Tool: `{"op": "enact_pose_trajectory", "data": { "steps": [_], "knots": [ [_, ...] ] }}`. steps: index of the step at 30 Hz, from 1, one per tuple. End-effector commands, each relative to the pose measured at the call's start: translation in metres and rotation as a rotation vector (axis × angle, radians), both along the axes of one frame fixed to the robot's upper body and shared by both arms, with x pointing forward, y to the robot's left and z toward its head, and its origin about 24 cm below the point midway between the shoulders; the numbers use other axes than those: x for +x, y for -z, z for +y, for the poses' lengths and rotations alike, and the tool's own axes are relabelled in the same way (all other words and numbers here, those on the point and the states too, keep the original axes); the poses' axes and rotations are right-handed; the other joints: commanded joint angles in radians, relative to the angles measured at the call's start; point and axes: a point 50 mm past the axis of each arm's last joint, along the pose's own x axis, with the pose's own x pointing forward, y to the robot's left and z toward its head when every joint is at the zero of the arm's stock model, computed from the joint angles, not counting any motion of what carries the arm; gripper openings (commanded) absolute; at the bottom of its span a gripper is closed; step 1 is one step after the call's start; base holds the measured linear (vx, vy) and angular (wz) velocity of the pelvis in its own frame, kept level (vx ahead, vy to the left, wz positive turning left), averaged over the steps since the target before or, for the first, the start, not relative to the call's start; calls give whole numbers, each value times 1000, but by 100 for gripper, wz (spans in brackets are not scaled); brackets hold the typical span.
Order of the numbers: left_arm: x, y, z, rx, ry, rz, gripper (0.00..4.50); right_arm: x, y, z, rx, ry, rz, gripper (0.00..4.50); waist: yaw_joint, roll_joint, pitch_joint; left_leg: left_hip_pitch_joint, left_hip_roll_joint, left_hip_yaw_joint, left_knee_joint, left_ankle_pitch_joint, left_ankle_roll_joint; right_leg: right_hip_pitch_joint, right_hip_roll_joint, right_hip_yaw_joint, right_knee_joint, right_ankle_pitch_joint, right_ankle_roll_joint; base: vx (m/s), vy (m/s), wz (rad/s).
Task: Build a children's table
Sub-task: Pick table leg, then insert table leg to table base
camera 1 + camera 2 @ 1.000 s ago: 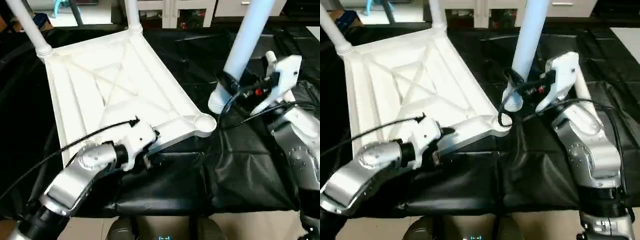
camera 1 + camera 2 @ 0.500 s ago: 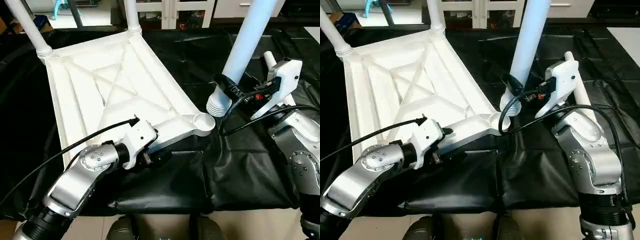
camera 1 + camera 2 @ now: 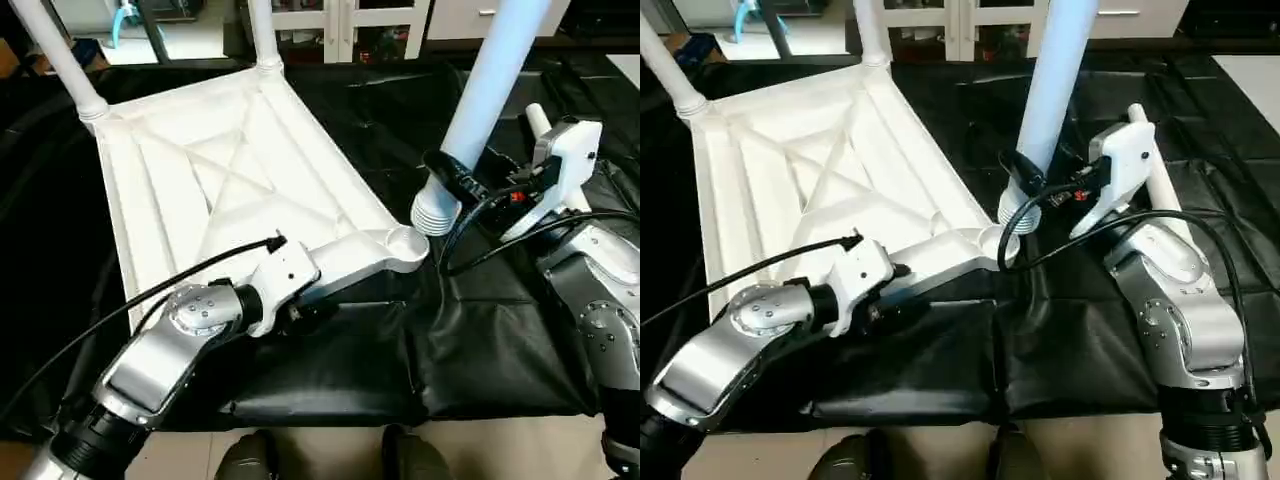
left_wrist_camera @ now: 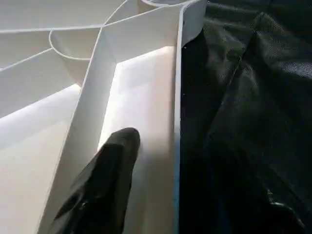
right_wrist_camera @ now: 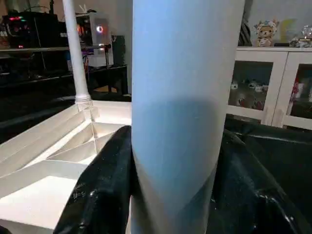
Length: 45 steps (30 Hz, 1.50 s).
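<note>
Tabletop (image 3: 230,170) upside down on black sheet (image 3: 480,340), two legs (image 3: 262,30) socketed at far corners, tops cut off. Right gripper (image 3: 447,180) clamped on third leg (image 3: 480,100) beside near corner socket (image 3: 405,240). Left gripper (image 4: 146,161) straddles near edge; jaws apart, grip unclear, outer finger probably hidden below.

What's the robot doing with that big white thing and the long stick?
It is building a little table. The white table top lies upside down on a black sheet, with two legs already standing in its far corners. The robot's left hand is at the top's near edge, one finger inside the rim. The right hand grips another white leg upright, its ribbed end just beside the empty near corner socket, not yet pushed in.
</note>
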Motion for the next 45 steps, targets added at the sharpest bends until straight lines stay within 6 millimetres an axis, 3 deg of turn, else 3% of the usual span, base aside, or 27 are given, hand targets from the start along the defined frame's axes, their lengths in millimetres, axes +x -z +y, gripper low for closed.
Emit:
{"op": "enact_pose_trajectory", "data": {
  "steps": [1, 13, 23, 26, 28, 32, 37, 43, 45],
  "knots": [
    [-2, 15, 6, 52, -20, 75, 225, -2, -7, -3, -5, 4, -33, 180, -2, -11, -85, 29, -10, 11, -66, -288, 47, 59, 5, 8, -67, -385, -146, 0, 0, 0],
    [-3, 20, 9, 55, -33, 126, 114, -1, -6, -2, -4, -8, -23, 180, -3, -12, -85, 29, -10, 10, -68, -306, 41, 56, 6, 7, -71, -412, -131, 0, 0, 0],
    [-8, 30, 7, 64, -22, 161, 17, 4, 2, -11, 144, 33, 62, 180, -6, -15, -80, 30, -11, 10, -70, -322, 44, 51, 5, 7, -77, -450, -118, 0, 0, 0],
    [-10, 32, 7, 64, -22, 169, 3, 6, 5, -12, 156, 50, 72, 180, -7, -16, -80, 28, -11, 9, -72, -318, 38, 52, 5, 7, -77, -458, -109, 0, 0, 0],
    [-13, 40, 11, 83, -42, 185, 0, 10, 20, -8, 156, 64, 132, 180, -12, -18, -77, 24, -12, 7, -75, -327, 37, 51, 4, 6, -78, -478, -101, 0, 0, 0],
    [-14, 40, 20, 109, -86, 188, 0, 6, 27, -2, 129, -11, 164, 180, -13, -21, -75, 26, -11, 8, -76, -339, 38, 49, 5, 7, -80, -476, -97, 0, 0, 0],
    [-15, 36, 30, 141, -110, 182, 0, 4, 24, 2, 208, -71, 162, 180, -21, -17, -72, 24, -11, 5, -78, -343, 42, 49, 4, 6, -80, -479, -96, 0, 0, 0],
    [-23, 29, 33, 163, -70, 177, 0, 4, 22, 5, 223, -96, 133, 180, -34, -12, -71, 22, -11, 4, -80, -325, 40, 51, 4, 7, -75, -424, -122, 0, 0, 0],
    [-24, 26, 33, 158, -57, 166, 0, 4, 21, 5, 225, -99, 128, 180, -36, -15, -72, 22, -11, 6, -78, -304, 47, 54, 5, 7, -73, -390, -135, 0, 0, 0]
  ]
}}
